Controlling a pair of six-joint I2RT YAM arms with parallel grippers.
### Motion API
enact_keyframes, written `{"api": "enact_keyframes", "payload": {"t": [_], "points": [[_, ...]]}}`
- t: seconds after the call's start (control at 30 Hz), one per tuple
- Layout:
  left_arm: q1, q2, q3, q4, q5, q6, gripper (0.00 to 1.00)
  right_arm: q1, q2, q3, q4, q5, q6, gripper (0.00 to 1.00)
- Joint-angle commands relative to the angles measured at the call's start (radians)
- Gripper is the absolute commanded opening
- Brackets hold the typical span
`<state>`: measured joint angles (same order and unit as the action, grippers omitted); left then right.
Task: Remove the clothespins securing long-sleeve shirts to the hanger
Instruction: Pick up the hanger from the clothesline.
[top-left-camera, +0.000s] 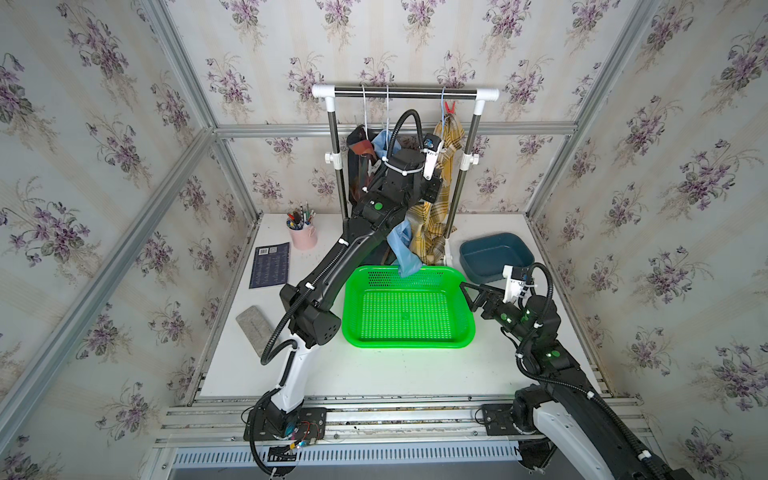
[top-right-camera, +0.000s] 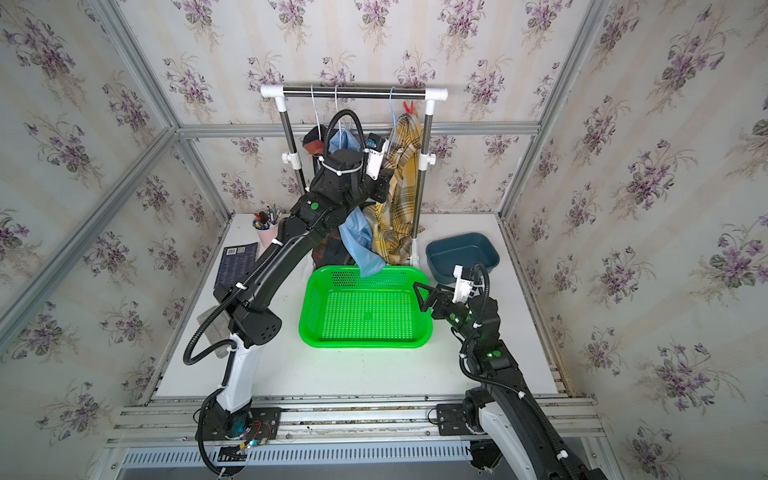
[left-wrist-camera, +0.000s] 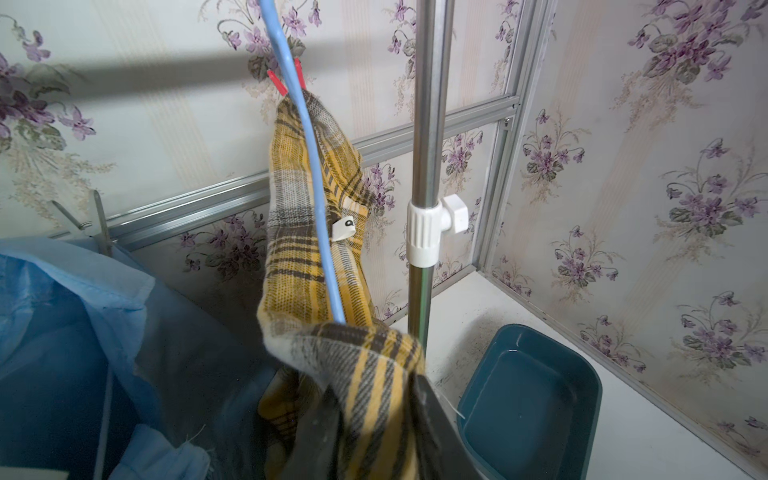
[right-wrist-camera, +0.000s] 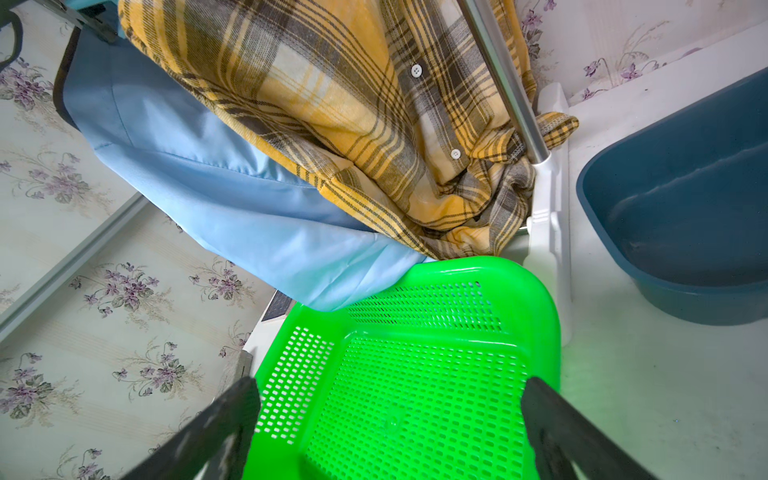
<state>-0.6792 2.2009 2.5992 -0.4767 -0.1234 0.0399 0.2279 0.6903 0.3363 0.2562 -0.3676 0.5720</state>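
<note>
A red clothespin (top-left-camera: 449, 107) (left-wrist-camera: 276, 81) pins the top of the yellow-and-grey plaid shirt (top-left-camera: 436, 232) (left-wrist-camera: 299, 257) to a blue wire hanger (left-wrist-camera: 307, 166). My left gripper (top-left-camera: 431, 192) (left-wrist-camera: 374, 386) is raised at that shirt, lower down, with its jaws part open around a fold of the plaid cloth. Whatever lies under the fold is hidden. The light blue shirt (top-left-camera: 405, 249) and the dark plaid shirt (top-left-camera: 361, 166) hang to its left. My right gripper (top-left-camera: 467, 291) (right-wrist-camera: 390, 399) is open and holds nothing, over the right rim of the green basket (top-left-camera: 407, 343).
The rack's rail (top-left-camera: 405, 93) stands at the back on two posts. A blue basin (top-left-camera: 494, 253) sits right of the rack's foot. A pink pen cup (top-left-camera: 303, 235), a dark booklet (top-left-camera: 269, 264) and a grey block (top-left-camera: 255, 328) lie on the left.
</note>
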Motion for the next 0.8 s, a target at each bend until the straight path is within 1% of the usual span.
{"api": "enact_keyframes", "payload": {"t": [0.0, 0.1, 0.2, 0.4, 0.57, 0.63, 0.73, 0.77], "points": [[0.004, 0.018, 0.018, 0.044, 0.041, -0.007, 0.28, -0.001, 0.002, 0.0, 0.046, -0.015, 0.014, 0.98], [0.006, 0.03, 0.028, 0.07, 0.05, -0.009, 0.39, -0.001, -0.004, -0.002, 0.044, -0.016, 0.017, 0.98], [0.007, 0.044, 0.039, 0.094, 0.05, -0.015, 0.41, -0.001, -0.011, -0.005, 0.044, -0.019, 0.017, 0.98], [0.008, 0.063, 0.047, 0.116, 0.05, -0.027, 0.29, -0.001, -0.015, -0.006, 0.049, -0.024, 0.021, 0.98], [0.009, 0.075, 0.049, 0.132, 0.052, -0.032, 0.15, -0.001, -0.03, -0.008, 0.046, -0.028, 0.024, 0.98], [0.009, 0.077, 0.049, 0.136, 0.053, -0.036, 0.07, 0.0, -0.037, -0.011, 0.044, -0.028, 0.028, 0.98], [0.008, 0.074, 0.049, 0.142, 0.052, -0.04, 0.0, 0.0, -0.046, -0.013, 0.043, -0.027, 0.031, 0.98], [0.007, 0.069, 0.049, 0.143, 0.055, -0.04, 0.0, -0.001, -0.048, -0.014, 0.043, -0.027, 0.031, 0.98]]}}
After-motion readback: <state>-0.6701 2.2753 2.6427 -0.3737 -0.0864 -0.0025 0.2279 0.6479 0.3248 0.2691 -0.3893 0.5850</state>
